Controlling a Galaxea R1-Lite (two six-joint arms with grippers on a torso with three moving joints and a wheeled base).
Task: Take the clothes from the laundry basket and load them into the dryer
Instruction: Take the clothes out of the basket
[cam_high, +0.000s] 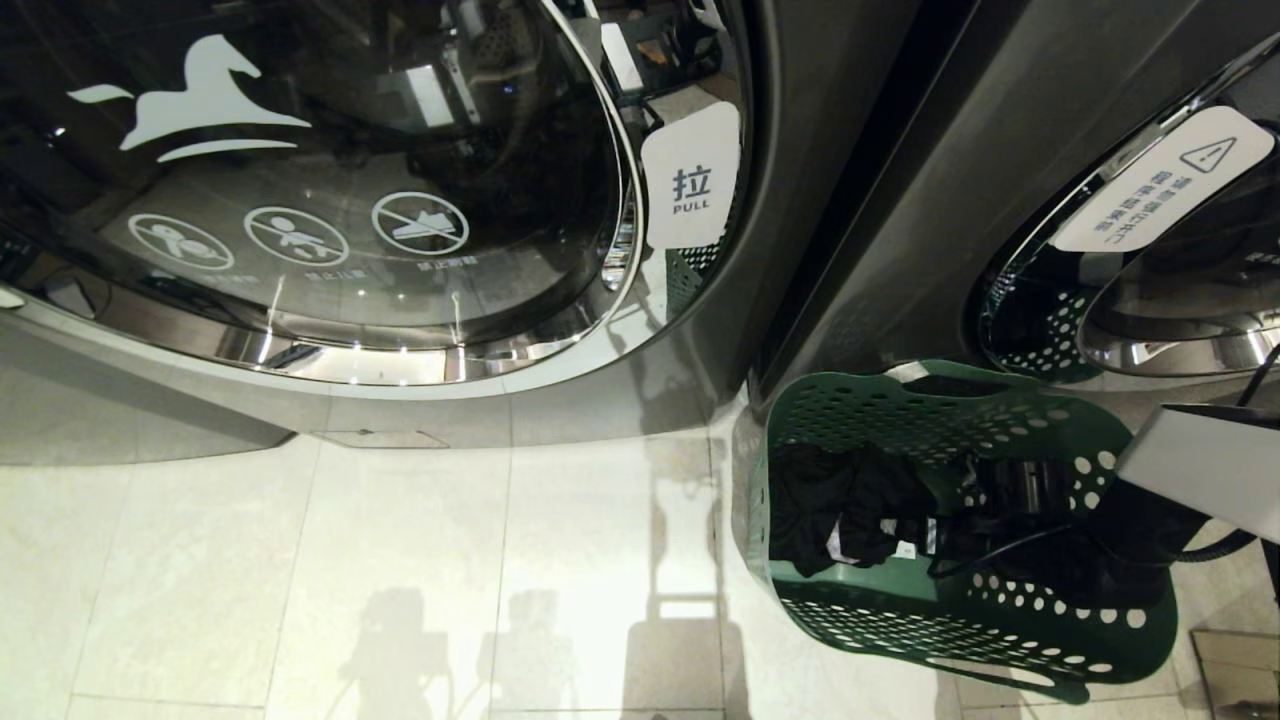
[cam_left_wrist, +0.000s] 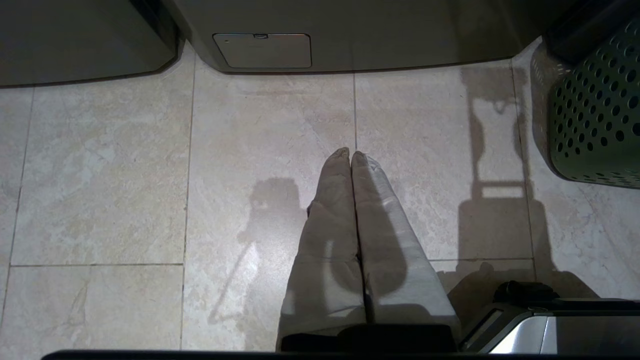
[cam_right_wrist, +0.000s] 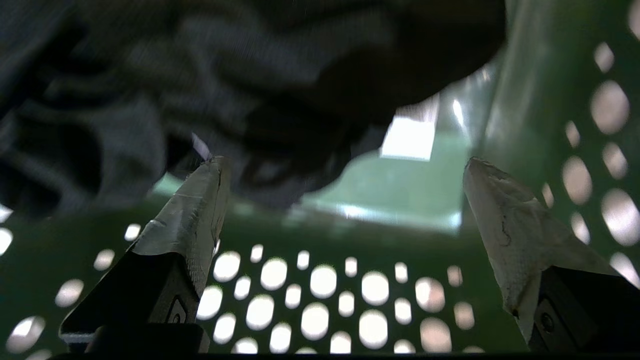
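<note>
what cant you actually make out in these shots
- How many garments: the dark clothes lie bunched in the green laundry basket; head view shows one heap.
- Right gripper in the head view: the arm covers it inside the basket.
- Whether its open fingers touch cloth: right wrist view is blurred up close.
- Dryer drum: reflections on the door glass hide it.
- Left gripper: shut over floor tiles; its arm is cut off by the frame edge.
</note>
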